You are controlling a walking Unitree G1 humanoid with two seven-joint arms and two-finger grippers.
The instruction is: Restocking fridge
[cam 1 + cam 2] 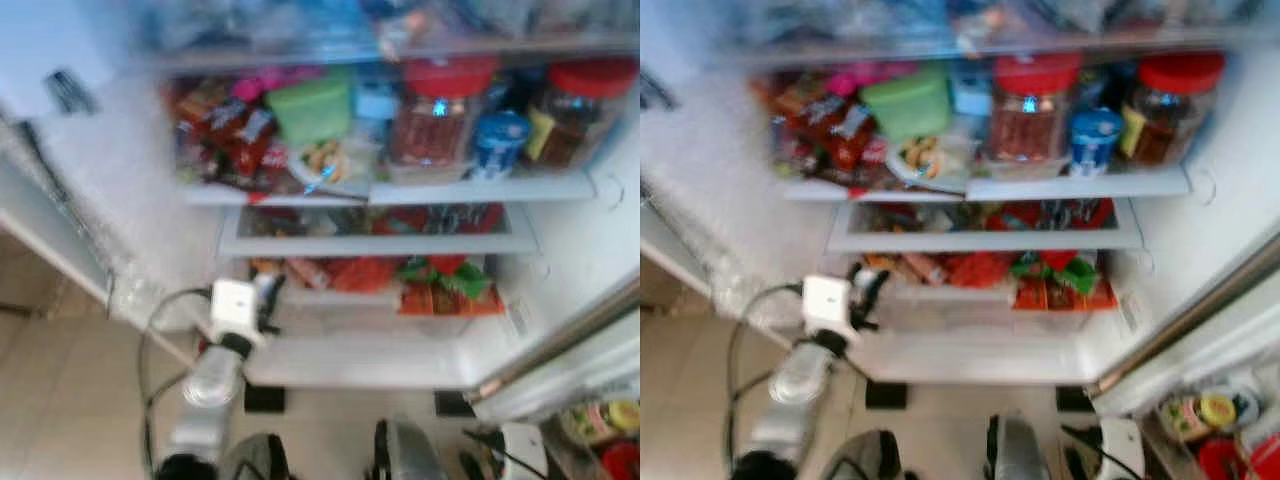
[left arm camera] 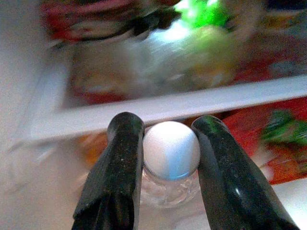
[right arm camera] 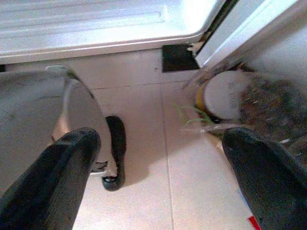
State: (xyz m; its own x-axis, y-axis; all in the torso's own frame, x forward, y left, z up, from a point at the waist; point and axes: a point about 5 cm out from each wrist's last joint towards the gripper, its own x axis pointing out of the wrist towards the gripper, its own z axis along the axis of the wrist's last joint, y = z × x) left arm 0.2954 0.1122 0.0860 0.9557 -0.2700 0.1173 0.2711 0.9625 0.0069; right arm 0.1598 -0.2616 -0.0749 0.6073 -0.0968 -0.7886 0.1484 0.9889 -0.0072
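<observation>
Between the two black fingers (image 2: 125, 158) of the left gripper (image 2: 169, 148) sits a small clear bottle (image 2: 168, 184) with a white cap (image 2: 171, 149), pinched at the neck so the jaws are closed onto it. Just ahead of the gripper is the white edge of a fridge shelf (image 2: 192, 103), with red and green packets (image 1: 440, 280) lying beyond and below it. Higher up, well above the gripper, stand two jars with red lids (image 1: 440, 105), a green box (image 1: 312, 108) and a blue tub (image 1: 498, 140); blur leaves every label unreadable. Down by the tiled floor (image 3: 144, 158), the right gripper (image 3: 163, 158) hangs with its fingers spread wide, holding nothing.
</observation>
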